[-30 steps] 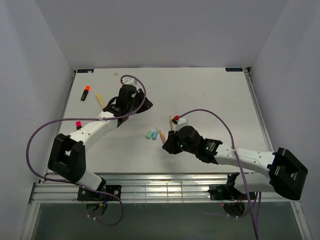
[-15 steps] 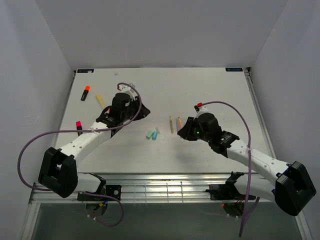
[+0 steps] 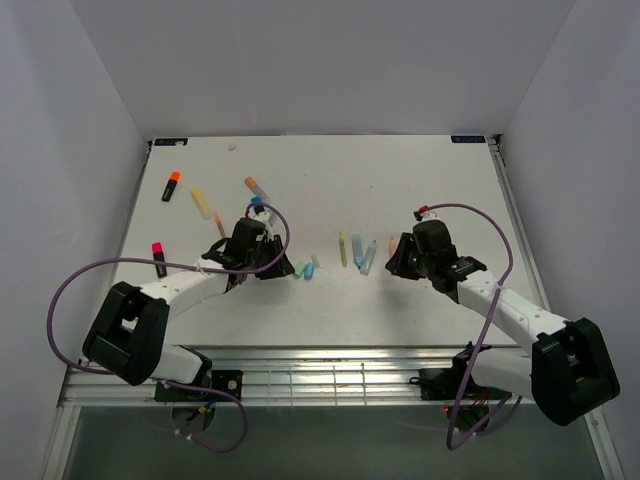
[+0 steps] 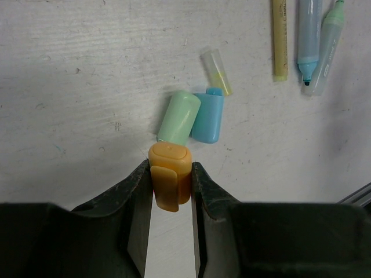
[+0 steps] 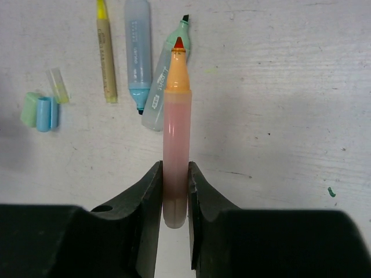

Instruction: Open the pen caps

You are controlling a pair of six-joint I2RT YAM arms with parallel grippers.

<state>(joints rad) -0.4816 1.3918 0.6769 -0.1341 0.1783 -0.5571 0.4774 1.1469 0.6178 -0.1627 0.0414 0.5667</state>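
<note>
- The left gripper is clamped on an orange cap, one finger on each side, and the cap's rounded end pokes out past the tips.
- That cap sits right at the end of a green cap. Can't tell if the two actually touch.
- The green cap lies flat, side by side and touching a blue cap, with a clear cap just beyond the blue one. The whole bunch is around mid-desk, a bit toward the near edge.
- The right gripper is squeezed on an orange pen, gripped near its back end. It's uncapped, with the reddish tip pointing away from the wrist.
- Lying flat just past that tip, also about mid-desk, are a thin yellow pen, a blue pen and a green pen. The green one leans against the blue one, and both have bare tips.
- Over by the far left corner there's a black-orange pen with a yellow marker just beside it.
- A black-pink pen lies along the left edge, well apart from the rest.
</note>
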